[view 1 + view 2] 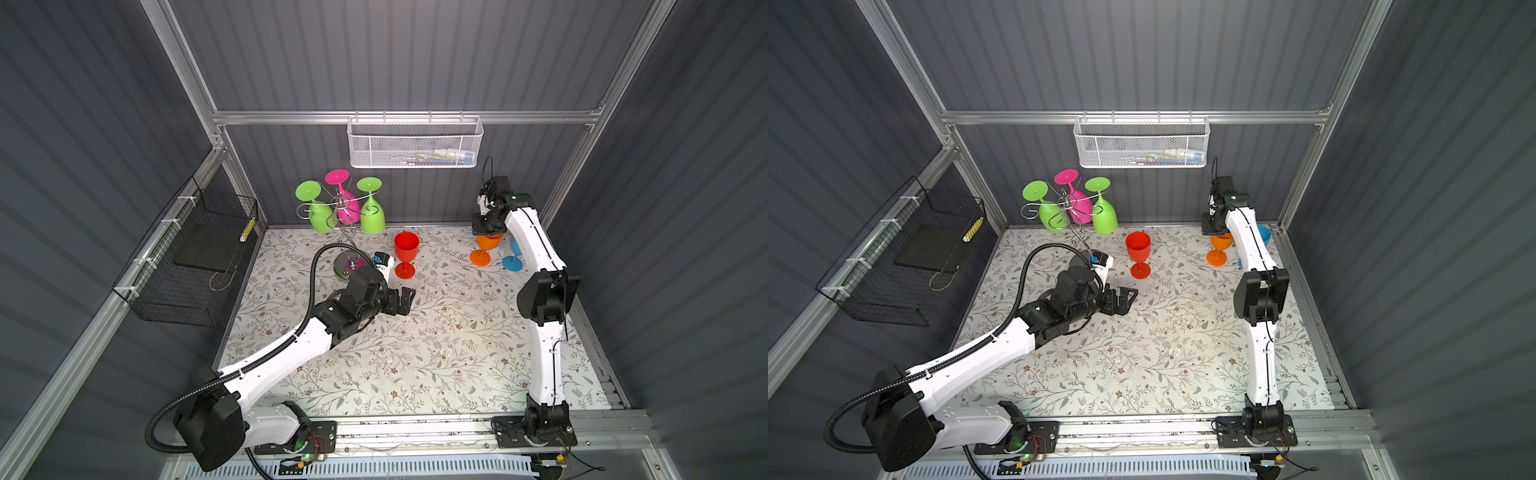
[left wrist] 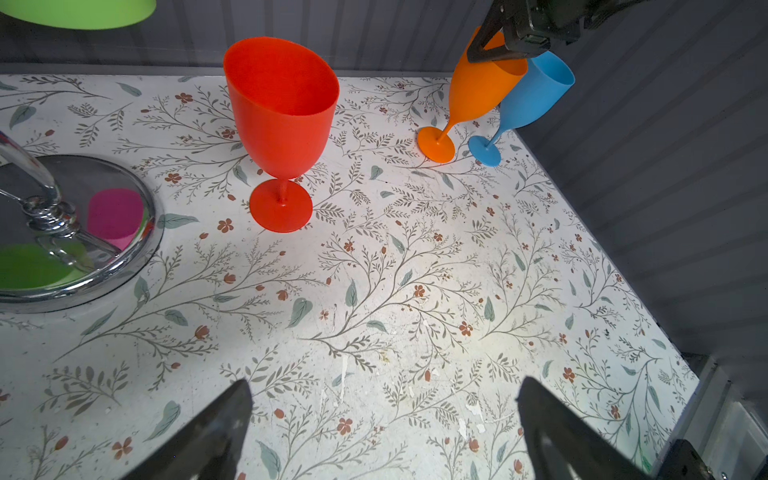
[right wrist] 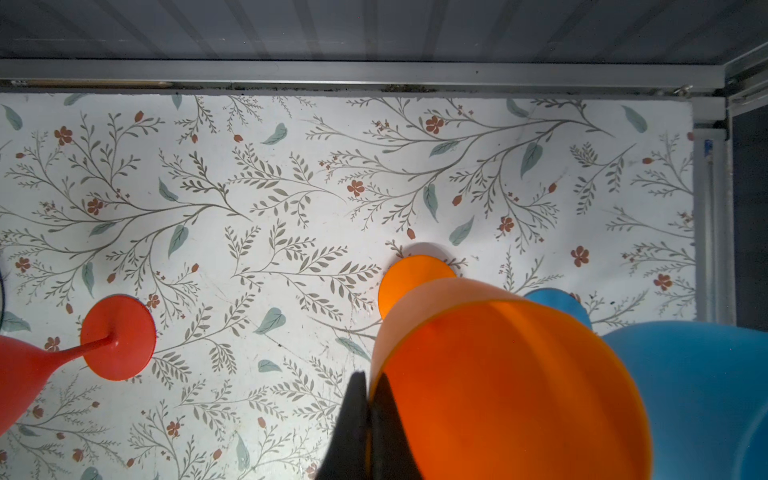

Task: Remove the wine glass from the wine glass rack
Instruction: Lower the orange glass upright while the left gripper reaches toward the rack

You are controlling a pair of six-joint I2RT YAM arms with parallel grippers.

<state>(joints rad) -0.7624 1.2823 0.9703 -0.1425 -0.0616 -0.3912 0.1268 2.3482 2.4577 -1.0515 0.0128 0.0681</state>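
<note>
**Right hand pinching orange glass at back right; three glasses on the rack**

The wine glass rack point(image 1: 343, 202) stands at the back left of the desk point(image 1: 415, 365). Its mirror base point(image 2: 62, 178) is flat on the floral surface. Three glasses hang from it bowl-down, feet up: a pink wine glass point(image 1: 351, 210) in the middle, with the green wine glasses on either side, one at point(image 1: 322, 216) and one at point(image 1: 372, 218).

My left hand point(image 1: 409, 301) sits low over the desk in front of the rack base, on the near side of the red wine glass point(image 1: 406, 247). Its fingers are spread wide with nothing between them, and the left wrist view shows only bare desk in the gap point(image 2: 384, 388). The hanging glasses are above and behind this hand, clear of it.

My right hand point(image 1: 484, 230) is at the back right, well apart from the rack. Its fingers are pressed together on the rim of the orange wine glass point(image 3: 498, 374), with one finger point(image 3: 353, 415) outside the bowl. The orange foot is down on the desk. The blue wine glass point(image 2: 536, 95) stands just beside it, on the side toward the right wall.
</note>
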